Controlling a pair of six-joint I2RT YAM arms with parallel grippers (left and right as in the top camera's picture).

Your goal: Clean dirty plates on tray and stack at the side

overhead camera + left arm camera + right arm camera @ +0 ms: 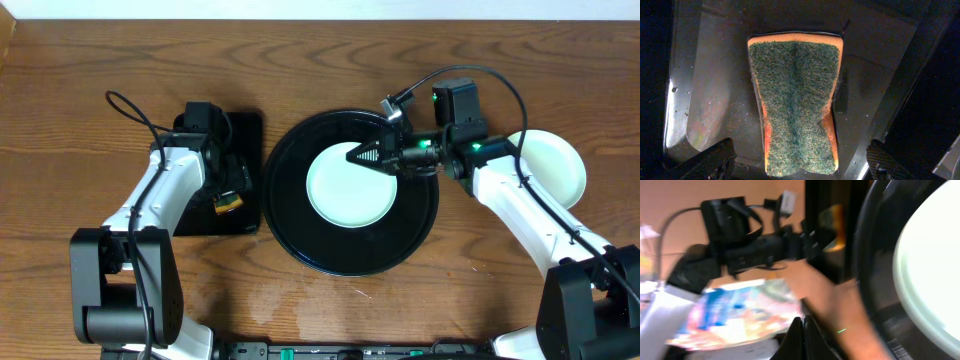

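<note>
The round black tray (290,215) sits mid-table and holds one pale mint plate (350,188). The right wrist view shows the plate (932,265) and the tray rim (867,255) too. Pale plates (555,165) lie at the right side; I cannot tell how many. My right gripper (358,155) is shut and empty, its tip over the mint plate's upper edge; its fingers (803,332) are pressed together. My left gripper (226,192) is open above a green-and-orange sponge (797,100), with fingers (800,152) wide on either side of it.
The sponge lies on a smaller rectangular black tray (245,135) left of the round tray, also seen in the left wrist view (715,100). The left arm shows blurred in the right wrist view (740,240). Cables loop near both arms.
</note>
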